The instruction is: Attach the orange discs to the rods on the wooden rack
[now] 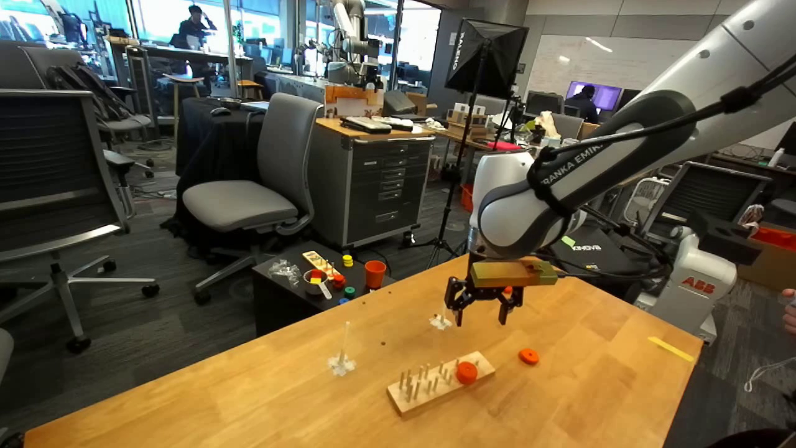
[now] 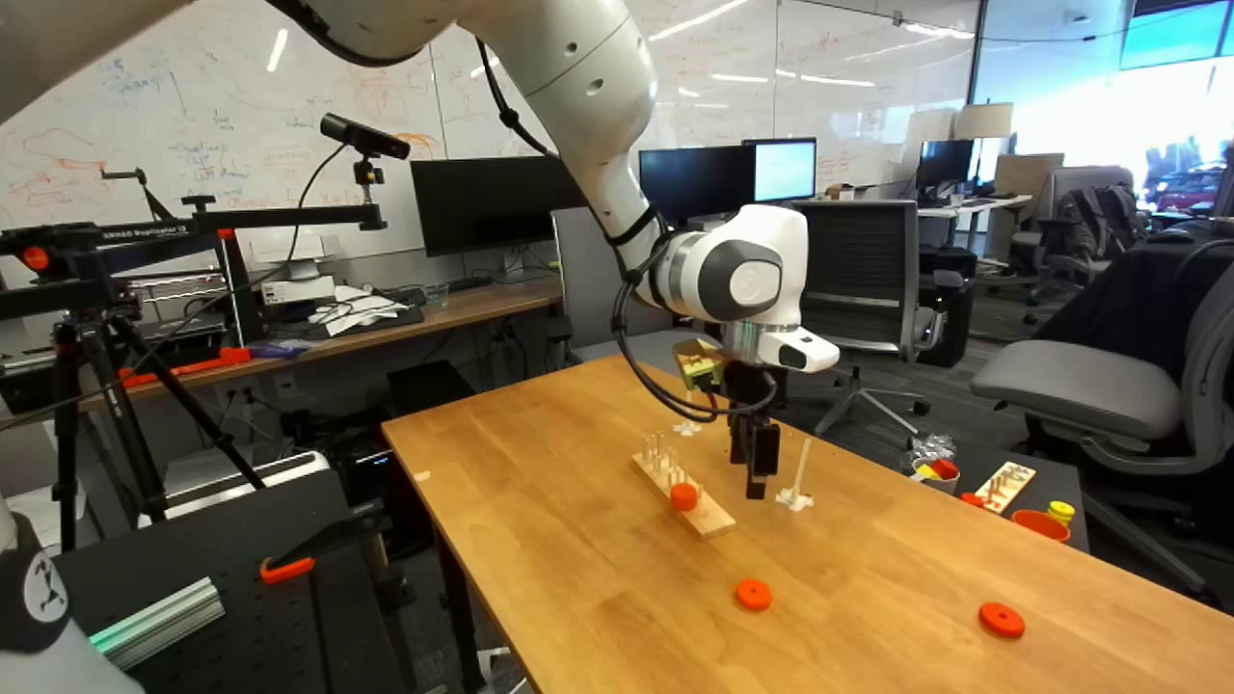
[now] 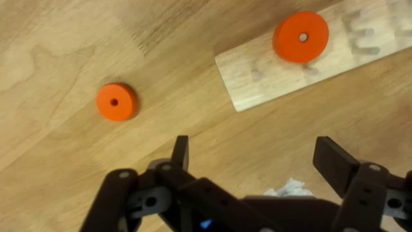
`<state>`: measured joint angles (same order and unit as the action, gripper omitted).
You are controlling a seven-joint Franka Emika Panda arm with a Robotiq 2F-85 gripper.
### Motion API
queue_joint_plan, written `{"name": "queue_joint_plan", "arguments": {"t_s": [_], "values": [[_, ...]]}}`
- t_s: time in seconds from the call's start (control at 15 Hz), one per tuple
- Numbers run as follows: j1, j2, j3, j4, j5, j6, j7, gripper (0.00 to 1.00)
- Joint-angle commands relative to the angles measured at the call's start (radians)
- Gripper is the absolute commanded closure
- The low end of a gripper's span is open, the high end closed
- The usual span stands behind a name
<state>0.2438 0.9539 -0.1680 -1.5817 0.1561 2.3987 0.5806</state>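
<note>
Disc (image 3: 301,37) on the rack (image 3: 336,58), at one o'clock from the tool (image 3: 252,141) in the wrist view, shows a rod (image 3: 303,37) tip in its hole; seating depth unconfirmed. Tool spread, holding nothing. Second disc (image 3: 116,102) loose on the counter (image 3: 161,80), between nine and ten o'clock. Hazards: a side knock could dislodge the racked disc; misaligned lowering could jam the loose one against its rod.

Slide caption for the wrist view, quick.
Open gripper above the table: orange disc on a rod of the rack, second disc loose.
</note>
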Motion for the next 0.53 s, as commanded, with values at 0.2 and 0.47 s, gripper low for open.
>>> {"name": "queue_joint_plan", "arguments": {"t_s": [0.2, 0.47], "values": [[-0.069, -0.048, -0.037, -0.066, -0.024, 0.005, 0.044, 0.00], [-0.133, -0.028, -0.021, -0.091, 0.000, -0.002, 0.036, 0.00]]}}
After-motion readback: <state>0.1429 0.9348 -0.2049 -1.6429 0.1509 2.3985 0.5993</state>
